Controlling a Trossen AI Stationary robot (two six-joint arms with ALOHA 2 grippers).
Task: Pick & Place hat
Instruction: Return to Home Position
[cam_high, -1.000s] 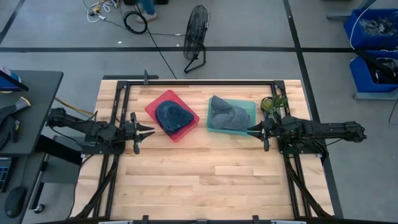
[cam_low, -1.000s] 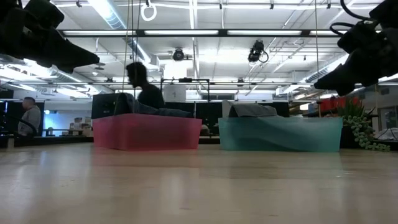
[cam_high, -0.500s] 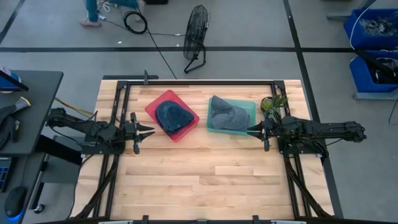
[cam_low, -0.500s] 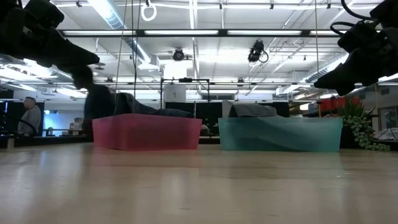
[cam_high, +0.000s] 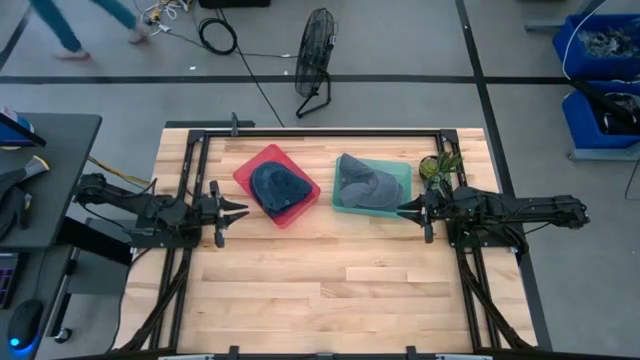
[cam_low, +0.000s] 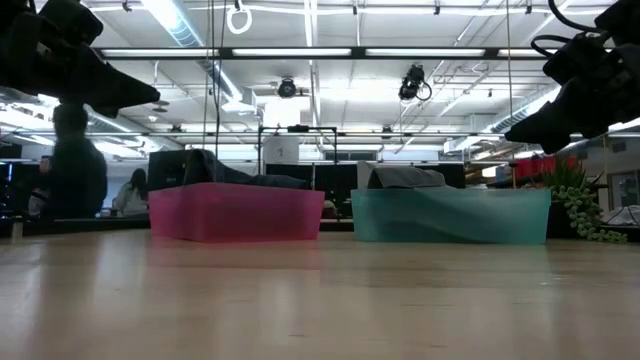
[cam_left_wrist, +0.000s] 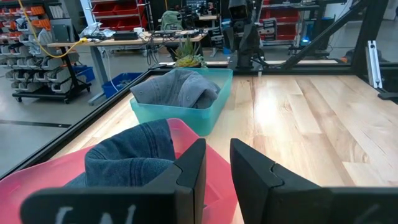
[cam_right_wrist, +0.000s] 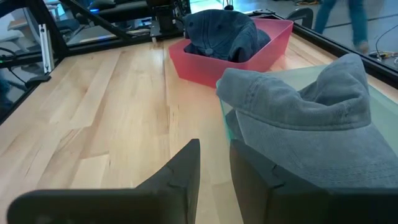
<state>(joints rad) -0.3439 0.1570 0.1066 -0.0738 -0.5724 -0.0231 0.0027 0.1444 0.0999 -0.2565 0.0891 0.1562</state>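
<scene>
- Left pincer is hovering at the left side of the tabletop. Its arm is reaching in level from the left edge and pointing toward the middle. Its fingers are standing only a narrow slit apart and gripping nothing.
- Right pincer is mirroring that pose from the right side, with its tips facing the left pincer across the bins. Its fingers are also showing a thin gap and holding nothing.
- In the low view, both pincers are hanging above the level of the bin rims.
- Gray cap is lying in the teal bin, directly ahead of the right pincer's tips. Its fabric is heaping above the rim.
- Red bin is sitting just ahead of the left pincer, turned at an angle. It is holding a dark blue cap.
- Both bins are standing between the two pincers, near each other but not touching.
- Small plant is standing close beside the right arm's wrist, on its far side, next to the teal bin.
- Bare wood is stretching from both pincers to the tabletop's near edge.
- Black frame rail is running along the far edge, just beyond the bins.
- On the floor past that edge, a fan is standing and a person is walking.
</scene>
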